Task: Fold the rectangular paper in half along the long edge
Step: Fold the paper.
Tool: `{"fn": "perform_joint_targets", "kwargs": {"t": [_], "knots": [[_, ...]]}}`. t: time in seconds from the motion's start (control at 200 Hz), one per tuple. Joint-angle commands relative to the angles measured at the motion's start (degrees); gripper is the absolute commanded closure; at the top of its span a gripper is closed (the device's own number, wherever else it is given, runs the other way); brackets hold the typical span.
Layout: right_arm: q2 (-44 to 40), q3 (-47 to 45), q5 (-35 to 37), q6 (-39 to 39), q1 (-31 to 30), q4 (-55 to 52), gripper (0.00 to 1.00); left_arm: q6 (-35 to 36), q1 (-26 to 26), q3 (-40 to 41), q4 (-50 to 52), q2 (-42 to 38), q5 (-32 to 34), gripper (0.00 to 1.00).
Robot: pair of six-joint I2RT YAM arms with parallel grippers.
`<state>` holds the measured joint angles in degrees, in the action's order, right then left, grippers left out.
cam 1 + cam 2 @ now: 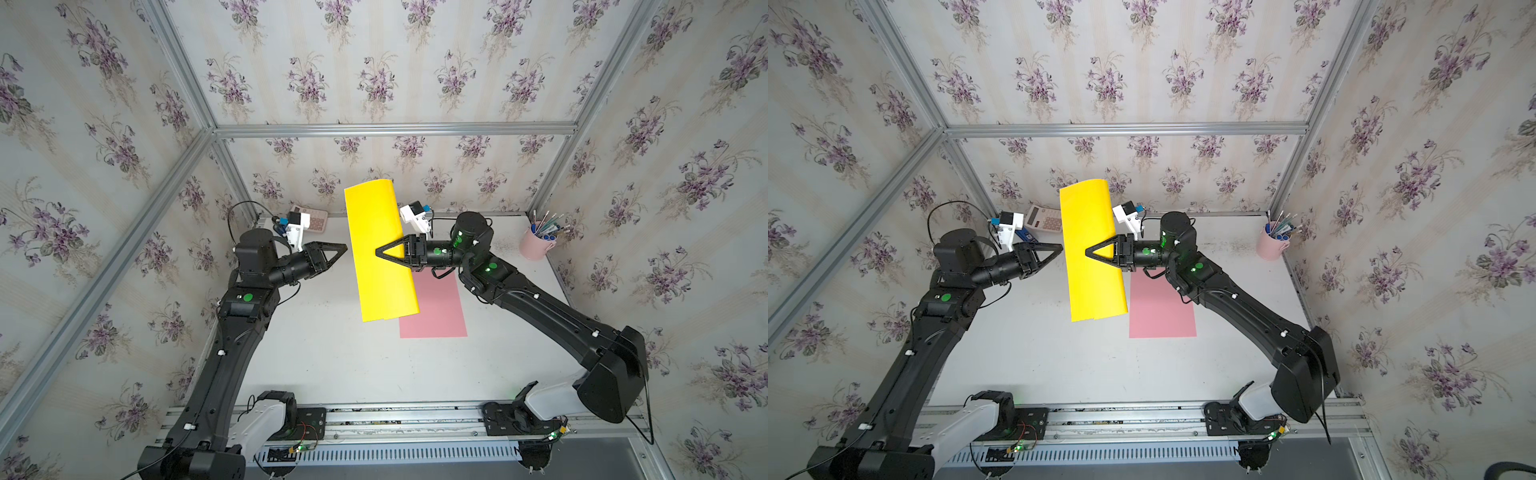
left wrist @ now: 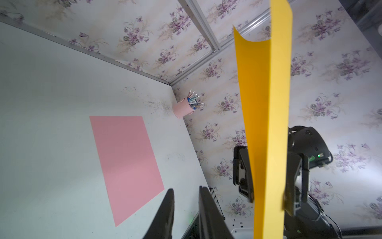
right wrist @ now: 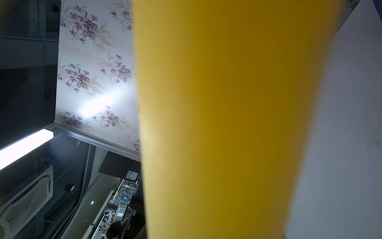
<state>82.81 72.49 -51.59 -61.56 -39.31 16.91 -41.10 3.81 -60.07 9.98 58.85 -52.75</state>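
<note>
One yellow paper (image 1: 374, 232) aloft, pinched in right jaws; left jaws spread, nearby

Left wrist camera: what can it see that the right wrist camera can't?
Only the left wrist view shows the pink paper lying flat on the table, the pink pen cup in the corner, and the right gripper clamped on the yellow paper. Only the right wrist view shows a glowing light bar and a vent grille. Both show the yellow paper, huge and blurry in the right wrist view, plus the flowered wallpaper and the white table.
</note>
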Motion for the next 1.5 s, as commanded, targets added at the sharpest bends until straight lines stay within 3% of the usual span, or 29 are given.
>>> {"fn": "perform_joint_targets", "kwargs": {"t": [0.0,0.305,1.099,1.279,1.329,1.494], "knots": [[-0.9,0.8,1.5,-1.4,0.1,2.0,0.63,-3.5,2.4,0.8,-8.0,-0.9,-1.9,0.75],[-0.1,1.5,1.4,-4.4,0.1,5.6,0.63,-4.1,5.8,0.9,-9.4,-0.9,-1.9,0.72],[1.9,2.9,3.7,-2.2,0.2,4.3,0.58,-4.5,14.9,-2.4,-8.9,2.5,0.9,0.70],[2.3,2.9,3.6,-2.8,0.2,5.4,0.57,-3.9,16.3,-3.1,-8.6,3.7,1.1,0.64],[2.3,2.9,3.7,-2.9,0.2,5.5,0.58,-3.8,16.4,-3.2,-8.8,3.8,1.2,0.67],[2.4,2.7,3.8,-2.5,0.3,5.2,0.57,-3.5,16.5,-2.8,-9.1,3.8,1.2,0.97]]}}
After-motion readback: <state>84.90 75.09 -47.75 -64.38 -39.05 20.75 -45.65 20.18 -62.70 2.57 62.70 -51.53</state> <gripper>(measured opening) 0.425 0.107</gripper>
